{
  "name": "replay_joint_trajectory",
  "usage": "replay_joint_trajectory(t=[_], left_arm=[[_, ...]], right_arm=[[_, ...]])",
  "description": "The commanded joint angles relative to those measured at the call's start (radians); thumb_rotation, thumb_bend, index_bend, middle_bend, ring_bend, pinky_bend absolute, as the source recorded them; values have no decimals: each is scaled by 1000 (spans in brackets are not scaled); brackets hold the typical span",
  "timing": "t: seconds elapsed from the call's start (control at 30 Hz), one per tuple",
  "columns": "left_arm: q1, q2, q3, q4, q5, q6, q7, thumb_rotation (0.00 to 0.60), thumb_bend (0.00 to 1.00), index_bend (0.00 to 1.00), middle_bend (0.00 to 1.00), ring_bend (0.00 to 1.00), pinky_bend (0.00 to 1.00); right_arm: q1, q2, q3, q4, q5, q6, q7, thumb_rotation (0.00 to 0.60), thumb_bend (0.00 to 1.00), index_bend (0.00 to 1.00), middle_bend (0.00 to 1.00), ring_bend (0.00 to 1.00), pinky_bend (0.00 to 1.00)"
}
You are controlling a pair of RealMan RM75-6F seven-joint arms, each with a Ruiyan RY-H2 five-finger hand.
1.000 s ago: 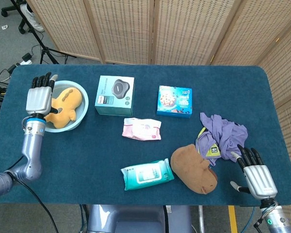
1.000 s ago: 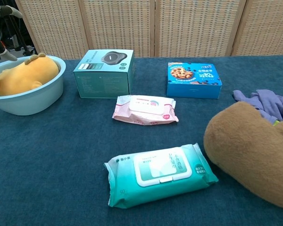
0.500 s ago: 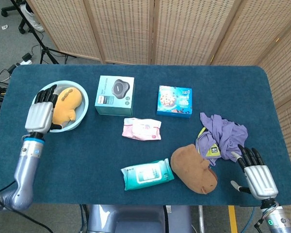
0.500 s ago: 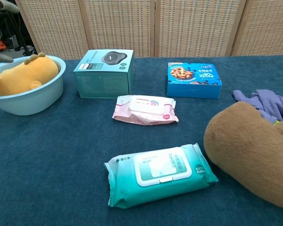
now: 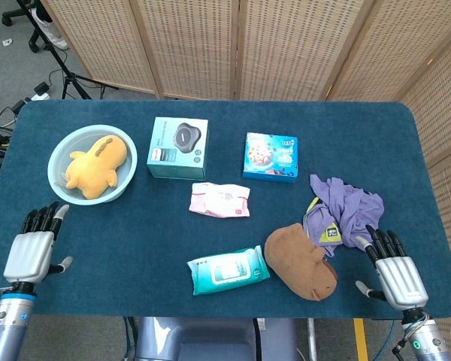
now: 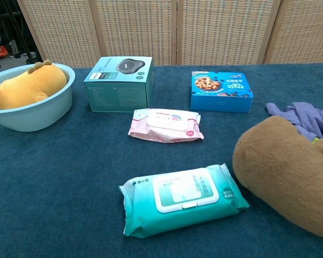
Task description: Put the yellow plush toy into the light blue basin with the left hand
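Yellow plush toy [image 5: 96,167] lies inside the light blue basin [image 5: 59,153], sprawled across the bottom and rising above the rim in the chest view; nothing touches it. Judgement: placement looks complete, since the toy rests fully within the wall.

Left hand [image 5: 32,250] hangs low at the near edge of the tabletop [image 5: 135,241], its fingers [image 5: 43,219] spread and holding nothing; the basin sits just beyond the fingertips, slightly toward the robot's right. Being clear of the basin suits a parked pose.

Right hand [image 5: 396,274] sits at the opposite near corner, fingers apart and empty. Just ahead of those fingers lies purple cloth [image 5: 344,207]; a brown plush [image 5: 301,260] sits beside them toward the robot's left. It looks idle because the task calls only for the left.
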Motion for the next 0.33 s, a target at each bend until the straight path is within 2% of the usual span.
replay_joint_trajectory(t=[0.03, 0.17, 0.33], left_arm=[[71, -67, 17, 71, 47, 62, -34, 600, 198, 21, 0, 0, 0], [104, -91, 23, 147, 70, 67, -78, 600, 198, 21, 0, 0, 0], [116, -91, 3, 190, 81, 68, -95, 600, 198, 21, 0, 0, 0]], right_arm=[[0, 0, -1, -3, -2, 1, -1, 600, 232, 138, 0, 0, 0], [-1, 2, -4, -6, -7, 3, 1, 600, 234, 139, 0, 0, 0], [1, 2, 1, -3, 6, -4, 3, 600, 234, 139, 0, 0, 0]])
